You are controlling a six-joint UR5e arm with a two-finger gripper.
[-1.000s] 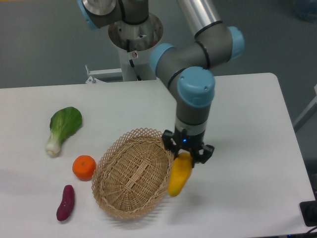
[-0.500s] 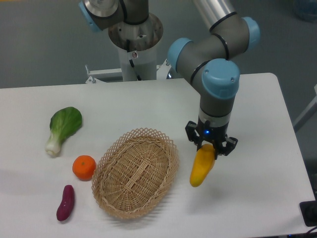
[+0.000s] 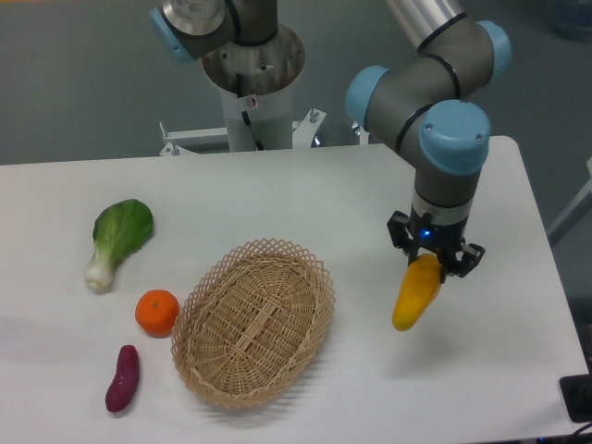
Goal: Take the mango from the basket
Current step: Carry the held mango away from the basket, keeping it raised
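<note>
1. Clamping the mango (image 3: pixel 415 294) by its upper end, gripper (image 3: pixel 433 264) closed on it above the tabletop (image 3: pixel 277 194).
2. Hiding the mango's top between the fingers.
3. Sitting well left of the gripper: basket (image 3: pixel 252 324).

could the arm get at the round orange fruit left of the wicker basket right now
Probably not right away: the two-finger gripper is shut on the elongated yellow mango, right of the oval woven wicker basket. The round orange fruit lies uncovered on the white table, nothing over it.
</note>
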